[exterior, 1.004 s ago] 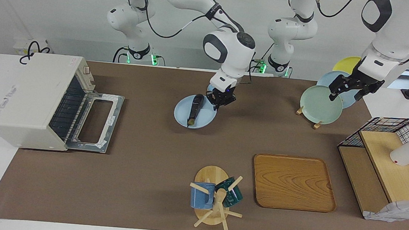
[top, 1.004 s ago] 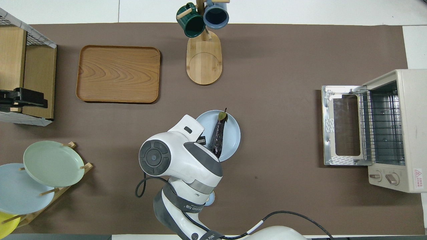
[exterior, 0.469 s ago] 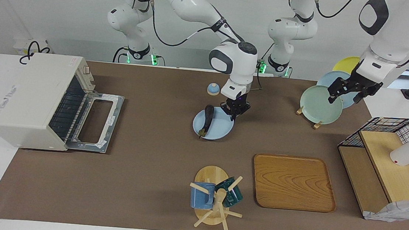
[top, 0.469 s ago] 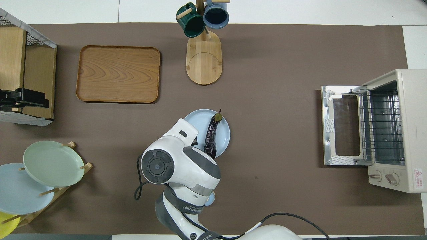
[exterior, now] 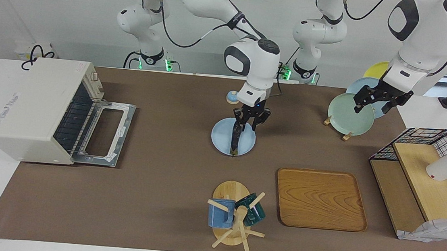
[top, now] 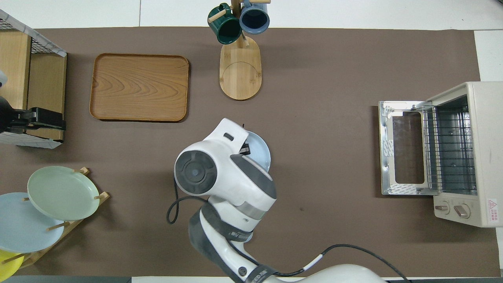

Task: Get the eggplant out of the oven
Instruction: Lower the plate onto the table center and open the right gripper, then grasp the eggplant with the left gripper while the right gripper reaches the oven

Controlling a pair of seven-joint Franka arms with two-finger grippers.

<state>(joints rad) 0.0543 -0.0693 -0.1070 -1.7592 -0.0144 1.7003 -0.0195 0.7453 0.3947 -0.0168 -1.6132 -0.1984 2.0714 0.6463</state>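
Facing view alone shows the eggplant (exterior: pixel 235 136) on the blue plate (exterior: pixel 222 138) under the right gripper (exterior: pixel 250 117), fingers apart

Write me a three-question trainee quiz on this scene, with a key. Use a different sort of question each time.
1. True or false: the slim, glossy dark purple eggplant lies on the wire rack inside the boxy off-white toaster oven.
2. What does the eggplant rest on? A) the brown wooden tray B) the round light blue plate C) the wooden mug stand
3. Fill in the missing word: the oven's glass door is folded down, so the oven stands ____.

Key: 1 false; 2 B; 3 open.
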